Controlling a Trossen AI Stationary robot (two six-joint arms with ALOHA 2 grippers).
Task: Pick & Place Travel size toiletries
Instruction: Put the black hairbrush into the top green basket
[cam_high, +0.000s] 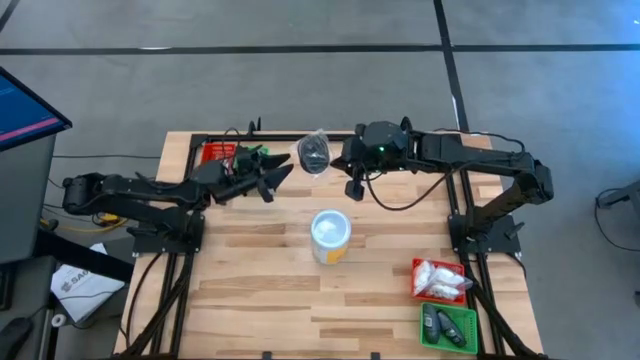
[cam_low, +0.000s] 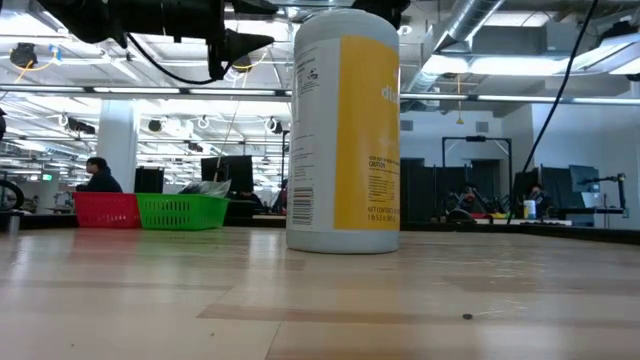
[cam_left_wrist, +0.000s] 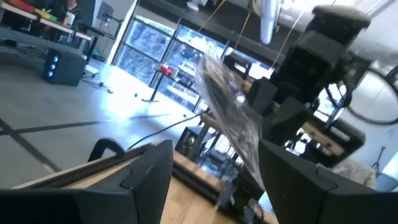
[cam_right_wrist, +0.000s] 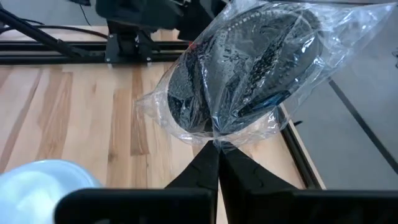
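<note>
Item for your count: one dark grey round flat piece sealed in a clear crinkly plastic bag (cam_right_wrist: 249, 68), tilted, hanging off the bench near its far edge, pinched at the bag's corner by the right gripper (cam_right_wrist: 217, 163).

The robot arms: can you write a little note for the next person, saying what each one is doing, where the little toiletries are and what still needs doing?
Right gripper: jaws shut on the clear bag holding a dark round piece, raised over the table's far edge.
Left gripper: jaws open, empty, facing the bag from beside it.
White sachets lie in the red tray at the near right corner; dark items lie in the green tray next to it.
A second red and green tray pair sits at the far left.
The white canister stands mid-table.
Done: some items sorted into trays.
Left: the bagged piece is not yet placed.
</note>
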